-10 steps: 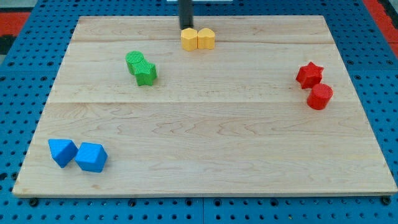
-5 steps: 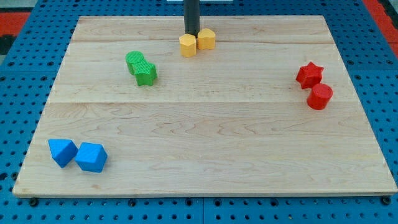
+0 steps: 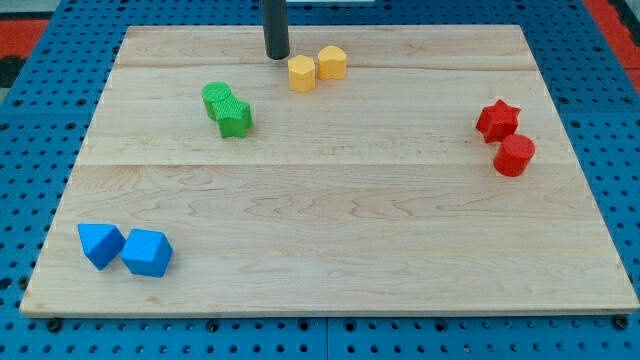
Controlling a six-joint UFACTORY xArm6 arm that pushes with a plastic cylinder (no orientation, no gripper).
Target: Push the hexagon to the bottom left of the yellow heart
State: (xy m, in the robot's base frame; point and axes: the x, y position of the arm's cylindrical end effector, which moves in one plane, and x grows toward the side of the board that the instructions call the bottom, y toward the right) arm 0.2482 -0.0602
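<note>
Standing upright, my tip [image 3: 276, 56] beside yellow hexagon [image 3: 301, 74].

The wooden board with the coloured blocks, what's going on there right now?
My tip rests near the view's top of the wooden board, just left of the yellow hexagon, with a small gap between them. The hexagon sits at the lower left of the yellow heart, touching or nearly so. Two green, two red and two blue blocks lie elsewhere, well clear of my tip.

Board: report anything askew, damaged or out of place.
Nothing stands out. The blocks sit in tidy colour pairs on the board, all flat and intact. My tip rests apart from the yellow pair, at their upper left.
</note>
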